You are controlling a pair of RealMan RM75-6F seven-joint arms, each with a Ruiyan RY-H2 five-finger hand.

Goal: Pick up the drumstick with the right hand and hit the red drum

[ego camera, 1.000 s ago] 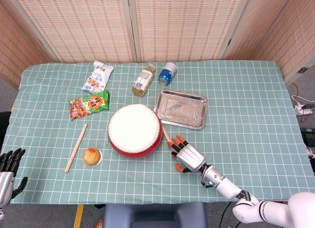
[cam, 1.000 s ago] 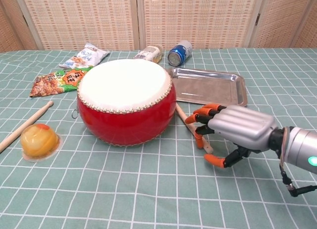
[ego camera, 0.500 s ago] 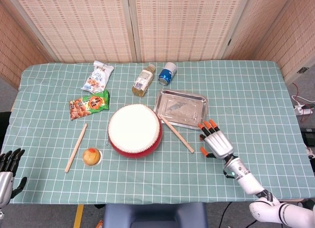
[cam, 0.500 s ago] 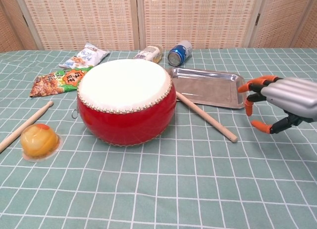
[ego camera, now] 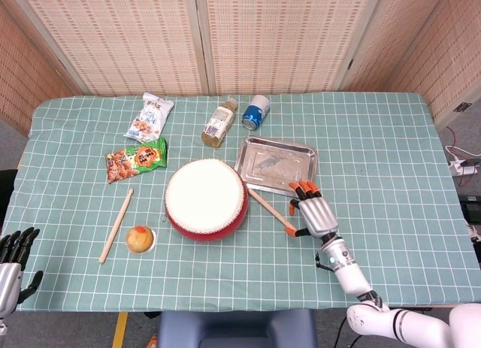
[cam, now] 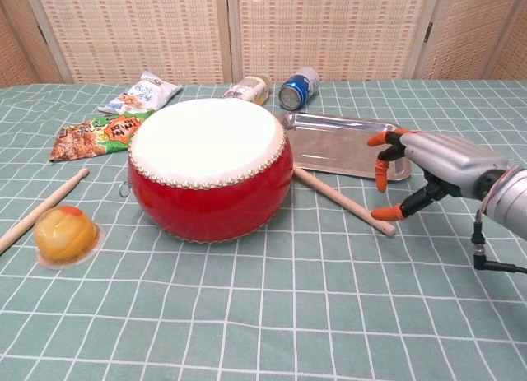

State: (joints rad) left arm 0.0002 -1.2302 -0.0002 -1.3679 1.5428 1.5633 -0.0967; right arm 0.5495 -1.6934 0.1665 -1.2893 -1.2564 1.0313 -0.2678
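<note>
- Two drumsticks show in the head view: one drumstick lies slanted at centre frame, its upper end by the red drum, its lower end at the right hand.
- A second stick lies left of the drum, well apart from it.
- The right hand sits at the stick's lower end with its orange-tipped fingers spread and nothing held.
- The left hand rests at the lower left edge of the frame, holding nothing, dark fingers apart.
- A metal tray lies just right of and above the drum; a bottle and a can lie above it.
- Two snack bags lie at upper left, and an orange jelly cup sits below the drum's left side.
- In the chest view, the red drum fills the centre, and the drumstick runs from its right side toward the lower right.
- The right hand arches over the stick's far end, its fingers apart and unclosed; whether a fingertip touches the stick cannot be told.
- The tray lies behind the hand.
</note>
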